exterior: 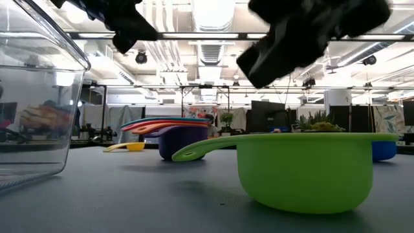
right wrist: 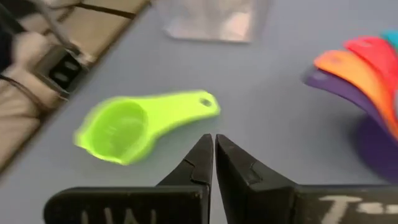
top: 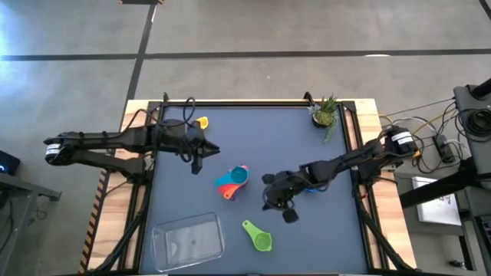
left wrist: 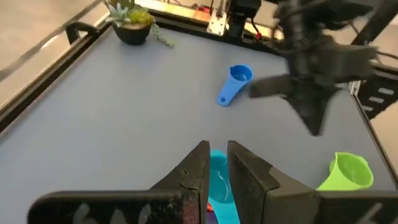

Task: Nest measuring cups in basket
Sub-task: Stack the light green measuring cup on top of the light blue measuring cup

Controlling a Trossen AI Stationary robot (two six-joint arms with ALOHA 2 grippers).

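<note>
I work in a big open lab — ceiling light strips [exterior: 213, 16], exposed ducts, monitors [exterior: 268, 116] behind my table [exterior: 129, 194].

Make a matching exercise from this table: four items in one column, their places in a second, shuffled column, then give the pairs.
Items
1. small yellow plastic measuring cup
2. blue plastic measuring cup with a short handle
3. bright green plastic measuring cup
4. clear rectangular plastic basket

Places
A. on the mat under the right arm
B. near corner of the mat on the left arm's side
C. far edge of the mat, by the left arm
D. near edge, between the basket and the right gripper

Pairs: 1-C, 2-A, 3-D, 4-B
</note>
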